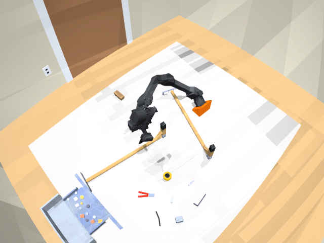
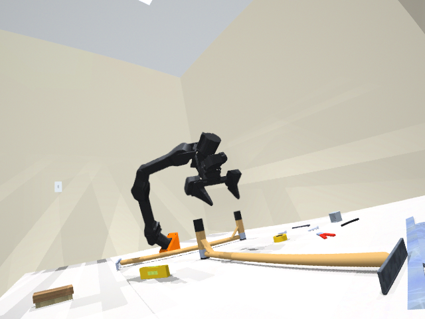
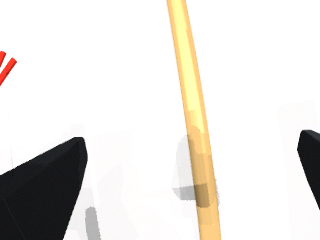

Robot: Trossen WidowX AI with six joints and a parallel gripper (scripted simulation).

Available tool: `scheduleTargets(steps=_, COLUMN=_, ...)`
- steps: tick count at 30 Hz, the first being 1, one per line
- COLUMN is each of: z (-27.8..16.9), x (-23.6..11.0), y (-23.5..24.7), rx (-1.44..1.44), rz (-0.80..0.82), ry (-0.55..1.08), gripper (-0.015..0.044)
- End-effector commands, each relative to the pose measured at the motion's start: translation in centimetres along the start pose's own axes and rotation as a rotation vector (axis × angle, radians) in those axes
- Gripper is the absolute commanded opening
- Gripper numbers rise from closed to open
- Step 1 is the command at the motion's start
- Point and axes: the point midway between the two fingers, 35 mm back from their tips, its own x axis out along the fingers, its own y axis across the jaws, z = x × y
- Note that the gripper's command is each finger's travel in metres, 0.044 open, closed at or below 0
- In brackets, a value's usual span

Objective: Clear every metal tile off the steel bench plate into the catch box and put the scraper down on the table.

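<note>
My gripper (image 2: 225, 201) (image 3: 195, 144) is open and empty, raised above the long wooden handle of the scraper (image 1: 115, 165) (image 2: 301, 259) (image 3: 204, 165). The scraper lies on the table. Its dark blade (image 1: 85, 181) (image 2: 392, 266) stands beside the near edge of the bluish steel plate (image 1: 97, 209) (image 2: 415, 278). Its black-tipped upright grip (image 1: 163, 126) (image 2: 198, 225) is at the other end. Several small tiles, such as an orange tile (image 1: 81, 215), lie spread over the plate. The grey catch box (image 1: 63, 219) adjoins the plate's far end; I see no tiles in its visible part.
A second long-handled tool (image 1: 189, 120) (image 2: 185, 252) lies near the orange arm base (image 1: 202, 108) (image 2: 174, 241). A brush (image 1: 119, 94) (image 2: 53, 294), yellow block (image 2: 154, 272), tape roll (image 1: 167, 175) (image 2: 279, 238), red-handled pliers (image 1: 143, 194) (image 2: 326, 235) and grey block (image 1: 179, 218) (image 2: 335, 216) lie around.
</note>
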Motion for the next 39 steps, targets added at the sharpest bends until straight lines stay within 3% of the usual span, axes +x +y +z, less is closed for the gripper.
scheduleTargets(steps=1, z=0.1, x=-1.6, y=0.1, rx=-0.018, rz=0.006, ry=-0.034, gripper=0.044)
scheduleTargets(steps=39, z=-1.1, x=-15.0, y=0.9, rx=-0.12, rz=0.085, ry=-0.327, gripper=0.044)
